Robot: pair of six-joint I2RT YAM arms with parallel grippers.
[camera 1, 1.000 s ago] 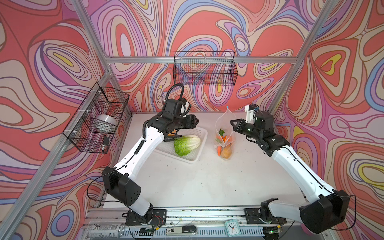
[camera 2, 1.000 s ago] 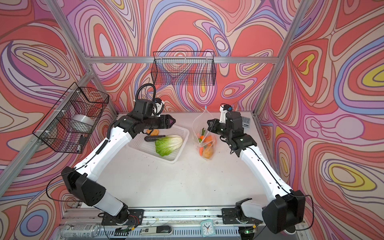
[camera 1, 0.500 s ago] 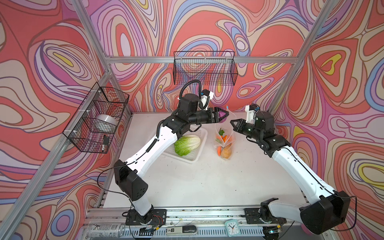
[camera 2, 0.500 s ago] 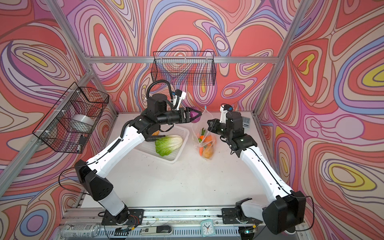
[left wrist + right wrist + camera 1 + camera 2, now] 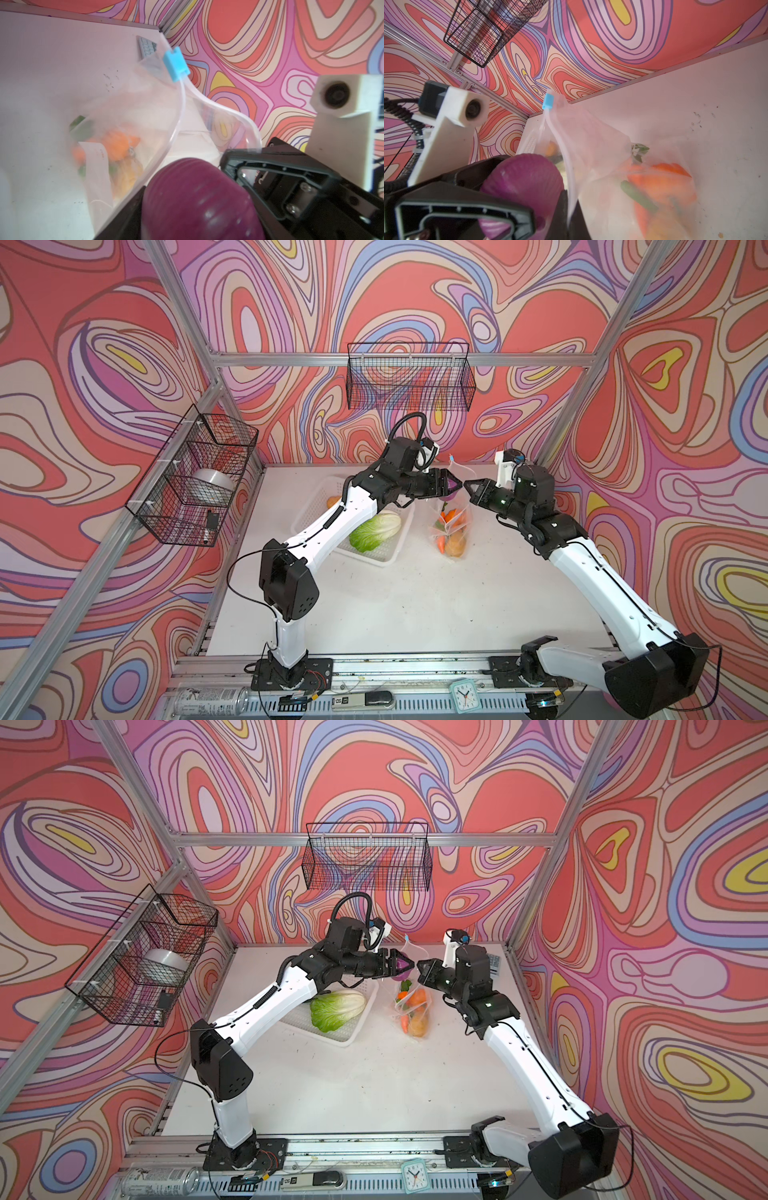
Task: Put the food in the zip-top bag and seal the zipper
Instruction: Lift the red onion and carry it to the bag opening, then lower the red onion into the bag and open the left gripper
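My left gripper [image 5: 452, 484] is shut on the purple onion [image 5: 447, 482] [image 5: 199, 199] and holds it above the table at the open mouth of the zip-top bag [image 5: 452, 526] [image 5: 124, 116]. My right gripper [image 5: 468, 486] [image 5: 568, 207] is shut on the bag's zipper strip [image 5: 566, 166] and holds the mouth up. The light-blue slider [image 5: 175, 64] [image 5: 547, 101] sits at the strip's far end. A carrot [image 5: 440, 545] and an orange pumpkin [image 5: 662, 187] lie inside the bag. The napa cabbage [image 5: 374, 531] [image 5: 336, 1009] rests in the white basket [image 5: 386, 556].
An orange vegetable [image 5: 332, 502] lies at the basket's far end, partly behind my left arm. Black wire baskets hang on the back wall [image 5: 409, 377] and the left wall [image 5: 195, 485]. A small keypad device [image 5: 494, 964] lies at the back right corner.
My left arm has swung right from over the basket, carrying the onion up to the bag's mouth. My right gripper has stayed in place, holding the bag.
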